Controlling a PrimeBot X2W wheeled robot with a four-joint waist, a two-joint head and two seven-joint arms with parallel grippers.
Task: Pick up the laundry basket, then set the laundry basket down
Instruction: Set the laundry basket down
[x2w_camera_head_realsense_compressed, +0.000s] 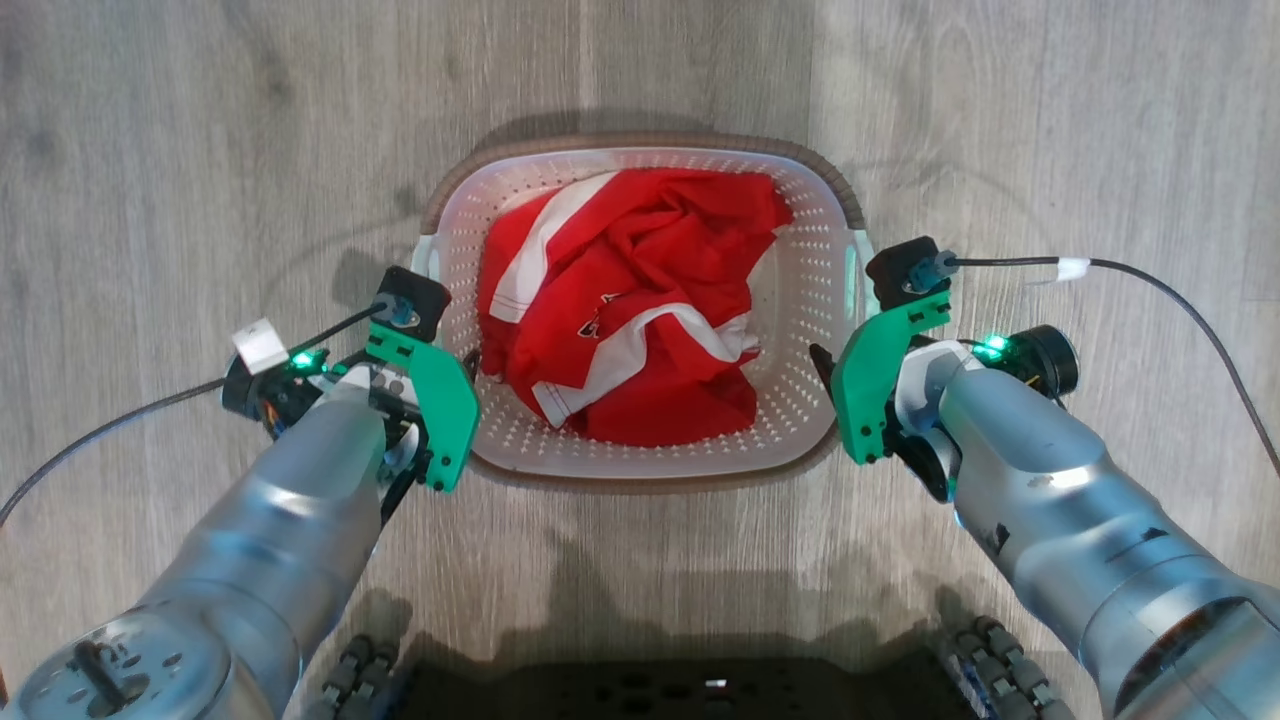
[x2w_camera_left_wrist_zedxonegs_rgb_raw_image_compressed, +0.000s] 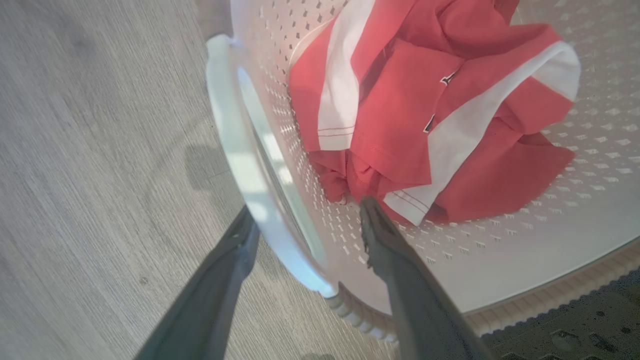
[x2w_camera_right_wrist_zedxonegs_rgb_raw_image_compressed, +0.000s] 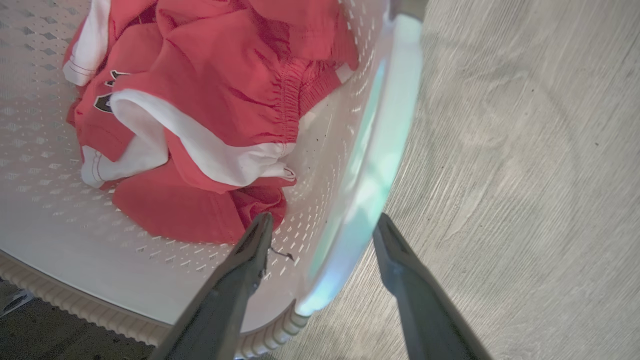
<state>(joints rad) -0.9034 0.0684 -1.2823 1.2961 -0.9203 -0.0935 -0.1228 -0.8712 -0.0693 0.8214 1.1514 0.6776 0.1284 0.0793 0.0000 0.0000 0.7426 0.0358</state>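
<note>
The laundry basket (x2w_camera_head_realsense_compressed: 640, 143), white with perforated walls and a brown woven-look rim, stands on the wood-look floor and holds a crumpled red and white garment (x2w_camera_head_realsense_compressed: 630, 310). My left gripper (x2w_camera_head_realsense_compressed: 452, 392) is at the basket's left side. In the left wrist view it (x2w_camera_left_wrist_zedxonegs_rgb_raw_image_compressed: 307, 222) is open and straddles the white side handle (x2w_camera_left_wrist_zedxonegs_rgb_raw_image_compressed: 232, 135), one finger outside and one inside the wall. My right gripper (x2w_camera_head_realsense_compressed: 845, 385) is at the basket's right side. It (x2w_camera_right_wrist_zedxonegs_rgb_raw_image_compressed: 322, 227) is open too, with the right handle (x2w_camera_right_wrist_zedxonegs_rgb_raw_image_compressed: 395, 115) between its fingers (x2w_camera_right_wrist_zedxonegs_rgb_raw_image_compressed: 257, 240).
Grey wood-look floor (x2w_camera_head_realsense_compressed: 200, 150) lies all around the basket. Black cables (x2w_camera_head_realsense_compressed: 1180, 290) trail from both wrists across the floor. My dark wheeled base (x2w_camera_head_realsense_compressed: 700, 690) sits just behind the basket's near rim.
</note>
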